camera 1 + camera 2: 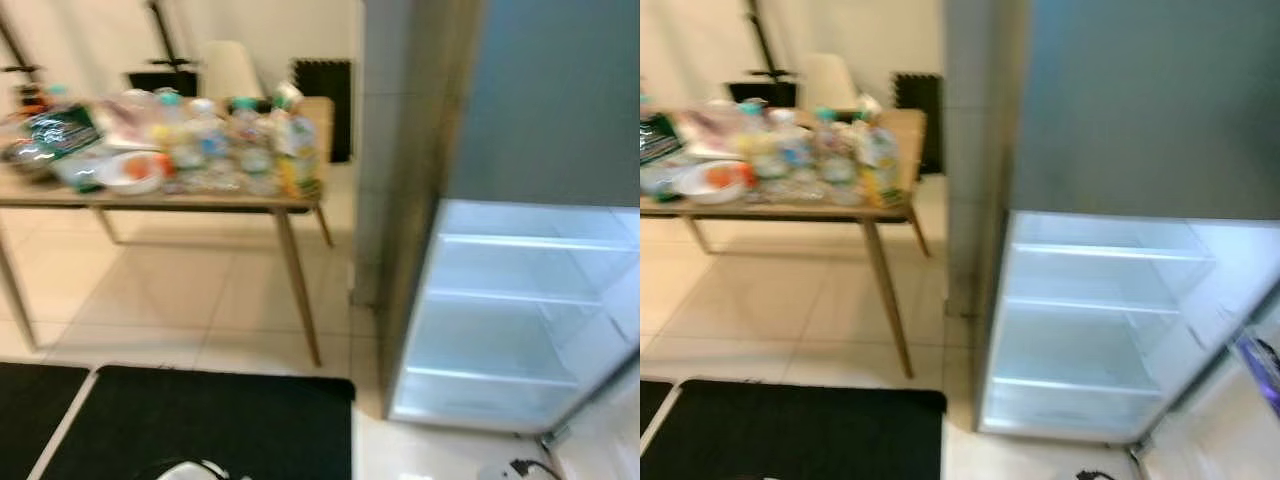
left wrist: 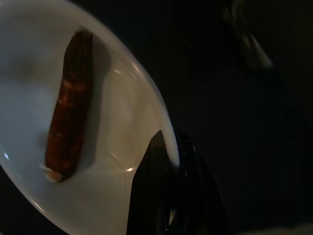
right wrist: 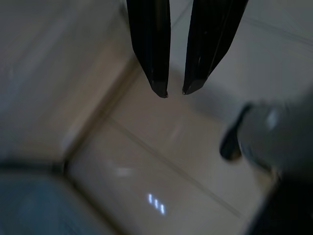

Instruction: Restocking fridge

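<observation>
- The left claw point(image 2: 168, 147) pinches the rim of a white plate point(image 2: 122, 112), one black finger on top of the rim and one under it.
- A long dark red sausage point(image 2: 71, 105) lies on the plate, away from the claw's tips and not touching them.
- Past the plate, all is dark in the left wrist view.
- The right claw point(image 3: 175, 92) hangs over the pale tile floor point(image 3: 161, 161) and holds nothing. Its two black fingers point(image 3: 149, 44) stand a little apart, with a narrow gap at the tips.
- Near this claw, off to one side, there is a blurry grey shape on the floor. I cannot tell what it is.
- From the head, a black mat point(image 1: 200, 420) lies on the floor close to the robot.
- On the right stands the fridge point(image 1: 1090, 330) with its door open. It glows white inside, and its shelves point(image 1: 1100, 300) are bare.
- Something purple point(image 1: 1260, 365) sits on the open door, at the far right edge of the right eye view.
- Farther off on the left is a wooden table point(image 1: 200, 200) with thin legs.
- On the table stand many bottles point(image 1: 255, 145), packs and a white bowl point(image 1: 130, 172) with something orange in it. It is all blurry.
- Behind the table are a white chair point(image 1: 230, 68) and a pale wall.
</observation>
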Controlling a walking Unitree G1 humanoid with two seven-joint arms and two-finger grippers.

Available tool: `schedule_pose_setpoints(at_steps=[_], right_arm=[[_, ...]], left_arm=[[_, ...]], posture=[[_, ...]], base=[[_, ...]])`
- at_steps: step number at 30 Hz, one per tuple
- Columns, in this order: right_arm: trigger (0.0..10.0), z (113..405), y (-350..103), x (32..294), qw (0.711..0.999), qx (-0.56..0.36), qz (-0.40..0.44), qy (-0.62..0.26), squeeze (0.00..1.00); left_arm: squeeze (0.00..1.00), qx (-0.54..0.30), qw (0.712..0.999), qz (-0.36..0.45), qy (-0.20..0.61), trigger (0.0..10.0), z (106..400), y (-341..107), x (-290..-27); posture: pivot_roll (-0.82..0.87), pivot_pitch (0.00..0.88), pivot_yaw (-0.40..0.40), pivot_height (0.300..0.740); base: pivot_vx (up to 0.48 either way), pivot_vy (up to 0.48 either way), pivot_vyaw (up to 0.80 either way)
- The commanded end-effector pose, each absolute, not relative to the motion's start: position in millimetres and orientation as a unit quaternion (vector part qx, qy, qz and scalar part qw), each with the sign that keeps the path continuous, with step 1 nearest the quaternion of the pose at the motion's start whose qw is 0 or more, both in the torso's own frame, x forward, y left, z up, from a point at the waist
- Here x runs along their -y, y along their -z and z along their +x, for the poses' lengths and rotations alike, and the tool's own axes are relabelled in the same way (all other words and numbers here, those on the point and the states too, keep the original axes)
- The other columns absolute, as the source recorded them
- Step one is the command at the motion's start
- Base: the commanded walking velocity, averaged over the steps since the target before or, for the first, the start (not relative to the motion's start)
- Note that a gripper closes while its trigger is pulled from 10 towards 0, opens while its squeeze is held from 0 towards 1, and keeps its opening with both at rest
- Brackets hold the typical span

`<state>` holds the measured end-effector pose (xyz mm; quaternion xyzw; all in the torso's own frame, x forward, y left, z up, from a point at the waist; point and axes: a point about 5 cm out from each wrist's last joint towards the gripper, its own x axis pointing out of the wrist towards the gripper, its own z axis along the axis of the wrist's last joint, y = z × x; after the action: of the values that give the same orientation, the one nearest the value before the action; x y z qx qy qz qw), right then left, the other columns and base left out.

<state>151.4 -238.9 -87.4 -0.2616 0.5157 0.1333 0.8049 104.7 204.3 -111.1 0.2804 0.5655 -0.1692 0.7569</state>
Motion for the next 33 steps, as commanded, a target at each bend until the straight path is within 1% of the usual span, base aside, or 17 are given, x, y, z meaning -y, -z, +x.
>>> schedule_pose_setpoints(at_steps=[1, 4, 33], right_arm=[[10.0, 144.4, 88.6, 245.8, 0.796, -0.525, -0.276, -0.122, 0.0], [10.0, 144.0, 88.7, 246.5, 0.789, -0.526, -0.29, -0.126, 0.0], [10.0, 137.3, 91.5, 245.0, 0.79, -0.533, -0.276, -0.124, 0.0]], left_arm=[[0.0, -0.564, 0.759, 0.276, 0.168, 10.0, 105.7, 111.0, -203.2], [0.0, -0.565, 0.76, 0.274, 0.167, 10.0, 106.4, 110.7, -204.0], [0.0, -0.569, 0.759, 0.271, 0.164, 10.0, 105.6, 110.5, -206.2]], posture=[[-0.07, 0.0, -0.022, 0.74], [-0.08, 0.0, -0.022, 0.74], [-0.08, 0.0, -0.014, 0.74]], base=[[0.0, 0.0, 0.0], [0.0, 0.0, 0.0], [0.0, -0.358, 0.0]])
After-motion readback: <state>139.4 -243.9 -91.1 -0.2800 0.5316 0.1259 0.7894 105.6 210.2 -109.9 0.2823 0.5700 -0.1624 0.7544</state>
